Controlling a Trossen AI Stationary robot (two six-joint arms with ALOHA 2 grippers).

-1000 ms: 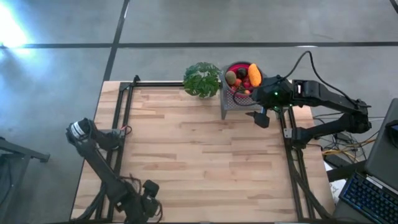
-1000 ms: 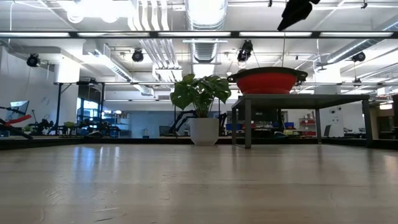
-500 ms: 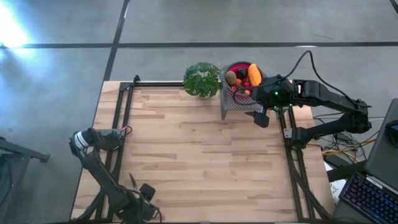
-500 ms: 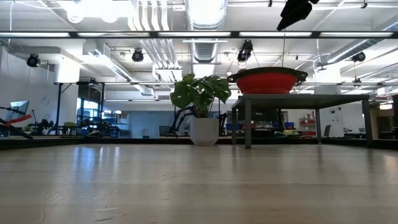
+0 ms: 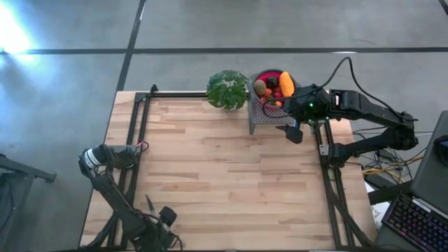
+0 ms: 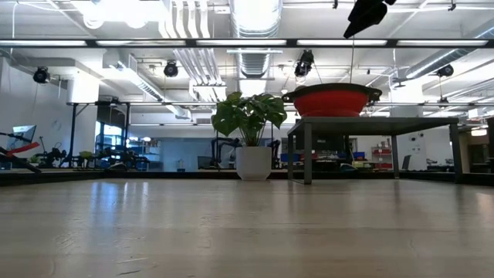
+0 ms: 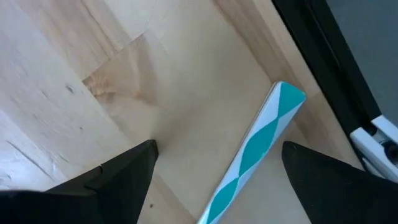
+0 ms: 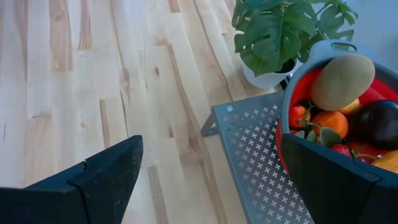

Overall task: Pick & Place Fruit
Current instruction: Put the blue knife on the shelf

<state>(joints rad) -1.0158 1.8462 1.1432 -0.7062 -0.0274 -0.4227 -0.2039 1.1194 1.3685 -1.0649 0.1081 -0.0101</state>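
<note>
A: What lies closest to the right claw [image 5: 294,133]?

B: Bare pale wooden table [image 5: 224,175], plank by plank, directly below it. The fingers are spread wide with nothing between them, hovering above the far right part of the table.

A: And just past the fingers?

B: A grey perforated metal stand [image 8: 255,162]. On it sits a red bowl [image 8: 298,93] with a grey rim, right beside the claw. The fruit [image 8: 348,106] is all heaped in that bowl: a brown kiwi on top, a small orange ball, a dark round piece, red ones underneath, and a long orange piece showing from overhead.

A: Farther on?

B: A leafy green plant [image 8: 280,31] in a white pot, touching or nearly touching the stand's far corner, at the table's back edge.

A: Where is the left claw [image 7: 211,180]?

B: Well apart from everything, down at the near left corner of the table. Its fingers stand wide too, empty, above the wood. Between them lies a flat white stick with teal diamonds [image 7: 255,155], just by the table's dark edge frame [image 7: 323,68].

A: And the room?

B: From table height, the wood runs glossy to the back, with the plant and the bowl on its stand against an open workshop: ceiling ducts [image 6: 193,54], strip lights, other benches. Grey concrete floor [image 5: 210,28] surrounds the table.
</note>
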